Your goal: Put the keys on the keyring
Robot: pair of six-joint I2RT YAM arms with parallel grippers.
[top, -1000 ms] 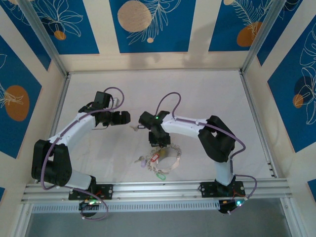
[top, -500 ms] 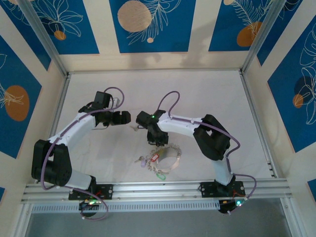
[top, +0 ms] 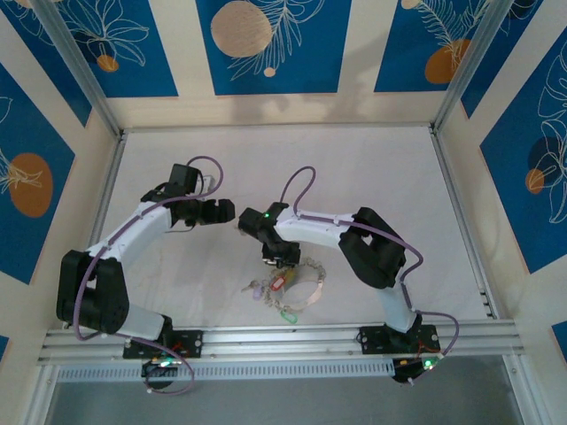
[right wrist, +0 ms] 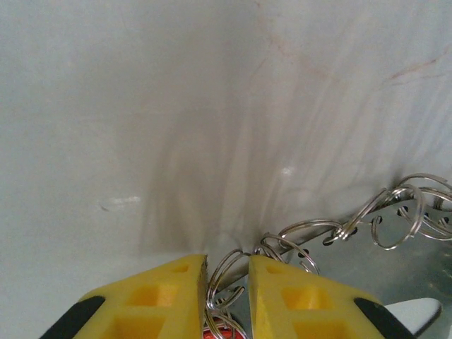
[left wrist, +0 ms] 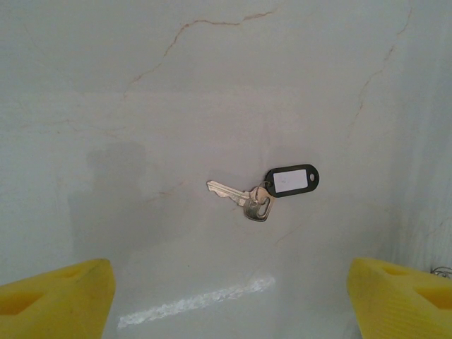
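A small silvery key point(left wrist: 239, 197) with a black, white-labelled tag point(left wrist: 292, 180) lies flat on the table. My left gripper point(left wrist: 229, 304) hovers open just short of it, with nothing between its yellow fingers point(left wrist: 56, 296). In the top view that left gripper point(top: 227, 212) points right, towards the right arm. My right gripper point(right wrist: 227, 296) has its jaws close together on a thin grey metal loop, the keyring point(right wrist: 229, 272), at the end of a chain of rings point(right wrist: 381, 215). A red tag point(right wrist: 219, 332) peeks out below it. The right gripper point(top: 276, 258) stands over the bunch of tagged keys point(top: 282, 283).
The bunch lies near the front rail point(top: 283, 335), with a green tag point(top: 288, 312) and a pale strap point(top: 310, 294) on it. Panelled walls point(top: 266, 106) enclose the white table on three sides. The two wrists are close together at mid-table.
The right arm's wrist has swung left and a little toward the front, over the bunch of keys. The left arm has not moved.
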